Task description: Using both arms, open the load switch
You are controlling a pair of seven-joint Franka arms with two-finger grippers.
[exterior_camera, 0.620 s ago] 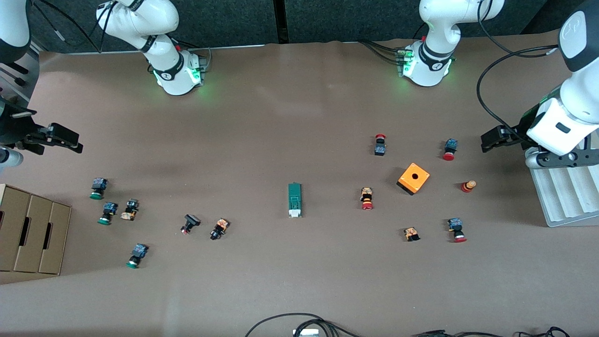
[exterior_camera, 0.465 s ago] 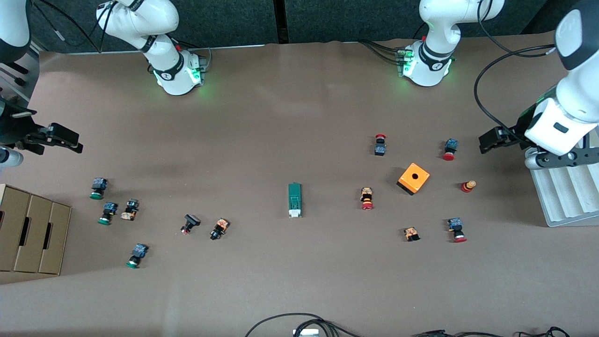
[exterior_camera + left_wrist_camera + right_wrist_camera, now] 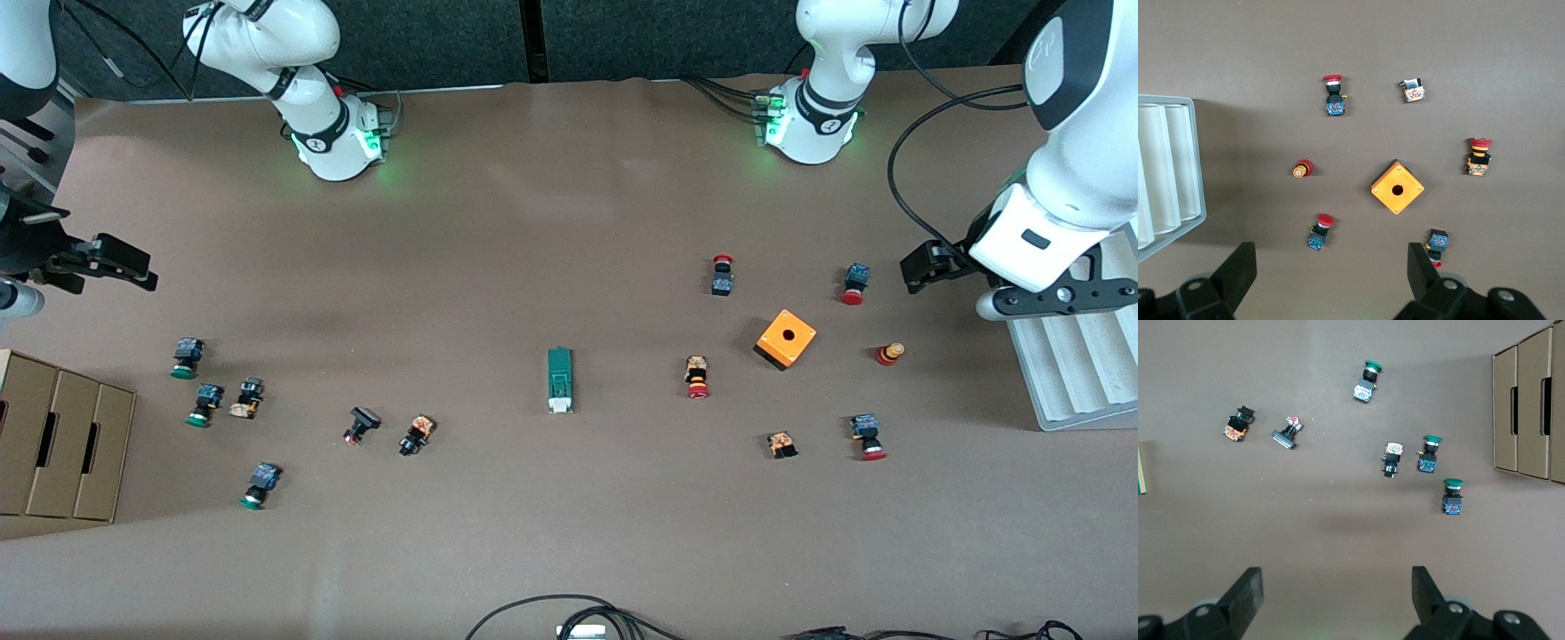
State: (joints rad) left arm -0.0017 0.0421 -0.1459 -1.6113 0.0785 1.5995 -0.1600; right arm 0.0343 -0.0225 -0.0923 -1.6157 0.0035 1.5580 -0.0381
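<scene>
Brown paper-covered table (image 3: pixel 551 222); dark grey wall panels (image 3: pixel 622 36); black cables (image 3: pixel 569 613) at table edge.

1. In the front view we are looking down from high across the table (image 3: pixel 569 533), facing both arm bases.
2. In the left wrist view we are looking straight down past the left gripper (image 3: pixel 1331 273), sharing the orange box (image 3: pixel 1397 187) (image 3: pixel 786 339) with the front view.
3. In the right wrist view we are looking down past the right gripper (image 3: pixel 1337 597), sharing the beige cabinet.

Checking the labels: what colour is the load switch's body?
Dark green, with a white end piece; the load switch shows best in the front view.
</scene>
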